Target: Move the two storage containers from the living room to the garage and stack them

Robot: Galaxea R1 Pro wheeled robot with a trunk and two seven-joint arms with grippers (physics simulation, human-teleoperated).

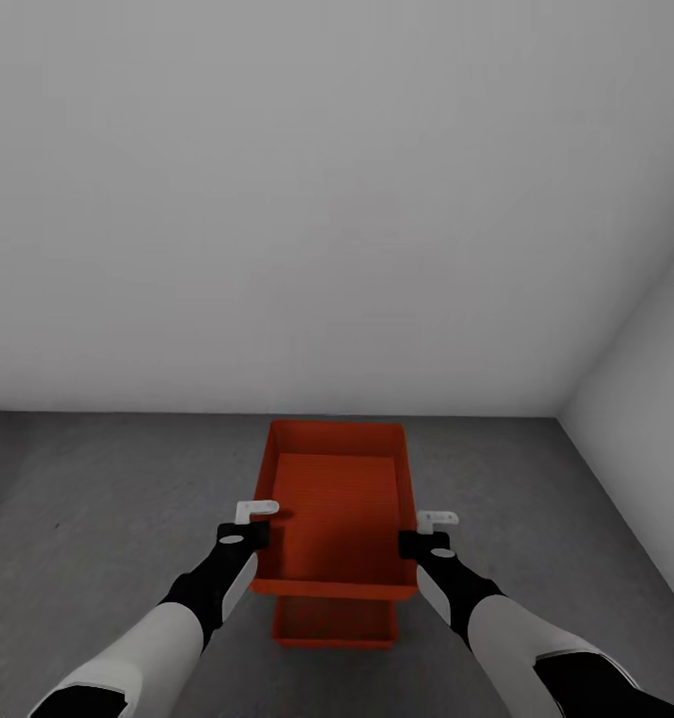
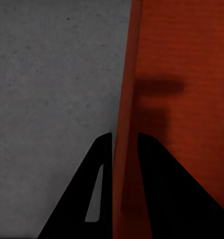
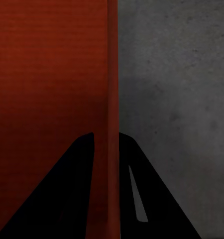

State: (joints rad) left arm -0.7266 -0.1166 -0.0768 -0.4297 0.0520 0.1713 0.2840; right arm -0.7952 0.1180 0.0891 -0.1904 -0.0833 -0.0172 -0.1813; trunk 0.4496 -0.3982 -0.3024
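Both my claws, left (image 1: 258,516) and right (image 1: 436,527), pinch the upper orange-red open box's (image 1: 339,499) thin walls above the second identical box (image 1: 334,620) on dark grey garage floor (image 1: 98,499); only lowering and release remain, I judge.

upper container (image 1: 339,499) above lower container (image 1: 334,623) | lower on floor (image 1: 98,499) | wall (image 1: 277,199) behind

Soft, uneven light fills the head view. Both wrist views are dimmer and slightly blurred, with a dark smudged shadow on the container's inside bottom beside the black left end effector (image 2: 125,142).
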